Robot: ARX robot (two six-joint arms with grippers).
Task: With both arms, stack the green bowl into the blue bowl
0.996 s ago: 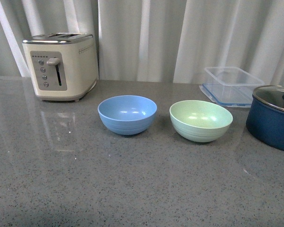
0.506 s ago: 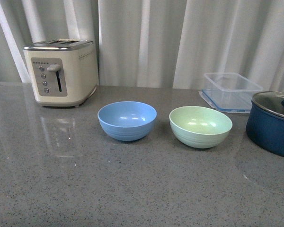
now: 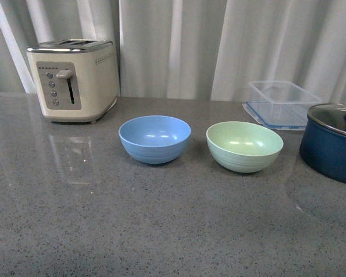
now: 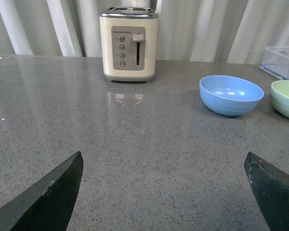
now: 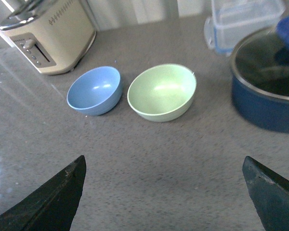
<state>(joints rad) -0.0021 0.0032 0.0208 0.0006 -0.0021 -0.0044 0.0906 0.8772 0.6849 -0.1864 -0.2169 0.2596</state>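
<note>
Left fingers [image 4: 53,197]: two dark tips at the two lower corners of the left wrist view, spread wide, with nothing between them but bare counter.
Left gripper [image 4: 163,155]: released and above the countertop, well apart from both bowls.
Right fingers [image 5: 267,197]: two dark tips, likewise spread wide and gripping nothing.
Right gripper [image 5: 163,160]: released over the counter, with the two bowls some way beyond it.
Green bowl [image 3: 244,147]: upright on the counter, right of centre in the front view; its inside shows only bare mint surface with light glints.
Blue bowl [image 3: 154,139]: upright at the centre of the front view, just left of the green bowl and apart from it by a narrow gap; its inside is bare blue.
Navy pot [image 3: 332,144]: at the right edge of the front view, near the green bowl and cut off by the frame; a glass lid with a blue knob is on it, and its contents cannot be told.
Clear plastic container [image 3: 284,104]: upper right, behind the green bowl and the pot; no contents can be made out through its walls.
Toaster [image 3: 73,79]: cream, upper left, against the pale curtain [image 3: 219,46].
Countertop [image 3: 161,225]: grey, speckled and glossy, reflecting the toaster.
</note>
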